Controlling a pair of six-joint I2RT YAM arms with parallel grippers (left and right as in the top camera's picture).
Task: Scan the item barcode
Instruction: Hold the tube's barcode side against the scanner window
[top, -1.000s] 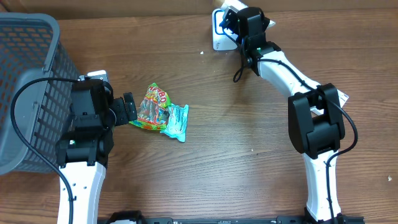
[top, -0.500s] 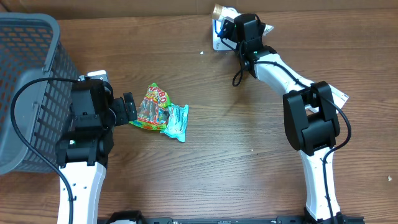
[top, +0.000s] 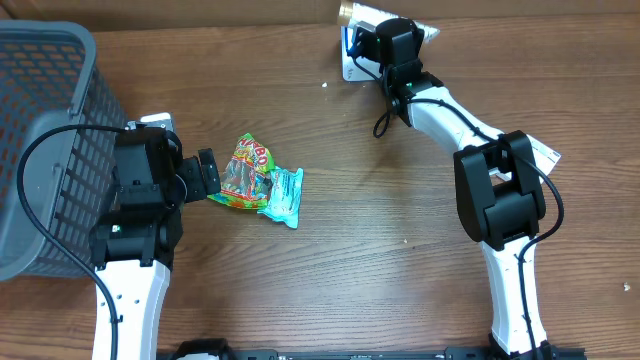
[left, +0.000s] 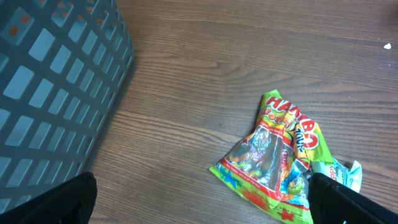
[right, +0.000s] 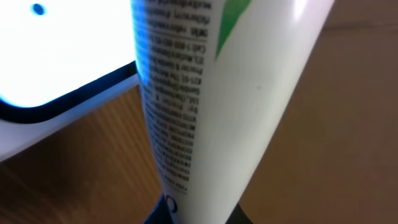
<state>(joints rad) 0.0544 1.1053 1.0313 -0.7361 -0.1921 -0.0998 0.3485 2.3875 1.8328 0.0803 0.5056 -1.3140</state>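
While the right gripper (top: 388, 35) clamps a white tube (right: 211, 93) just above the scanner (top: 349, 66) at the far edge of the table (top: 380, 250), the left gripper (top: 208, 176) sits wide open beside a candy bag (top: 243, 170), near the basket (top: 40, 90).

White links (top: 455, 115); black joints (top: 500, 195); looping black cables (top: 40, 138).

Tube (right: 205, 93) print blurred, unreadable — basket (top: 50, 70) cut off at left edge
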